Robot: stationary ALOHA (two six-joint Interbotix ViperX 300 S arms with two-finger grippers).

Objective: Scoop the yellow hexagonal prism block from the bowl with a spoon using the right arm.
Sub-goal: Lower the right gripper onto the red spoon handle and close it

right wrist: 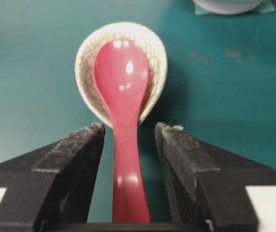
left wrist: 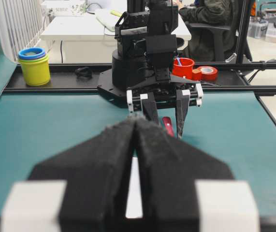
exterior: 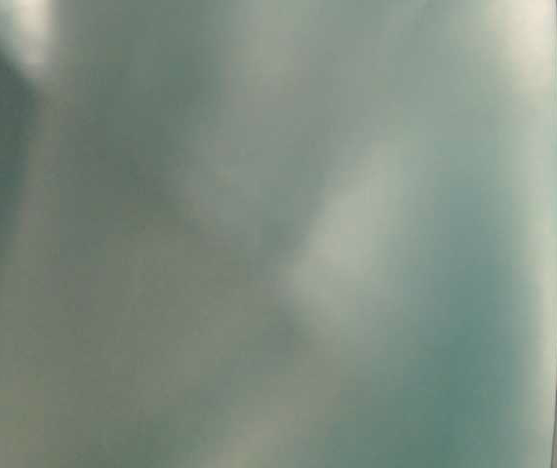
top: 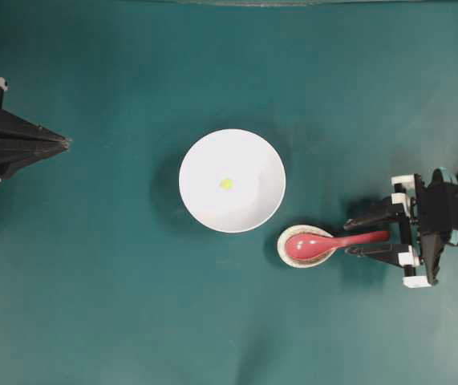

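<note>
Right gripper [right wrist: 128, 140] stands wide open, jaws straddling the spoon [top: 325, 242] handle without touching, presumably lined up to close on it. The spoon's scoop rests in the small crackled dish [top: 286, 250], just beside the bowl [top: 204, 200]. The yellow block [top: 226, 184] lies inside that bowl

The table [top: 116, 305], covered in a dark teal mat, carries the large white bowl [top: 249, 204] near its middle and, just beside the bowl toward the right arm's side, a small crackle-glazed cream dish [top: 286, 249] in which the red-pink spoon [top: 325, 243] rests.
</note>
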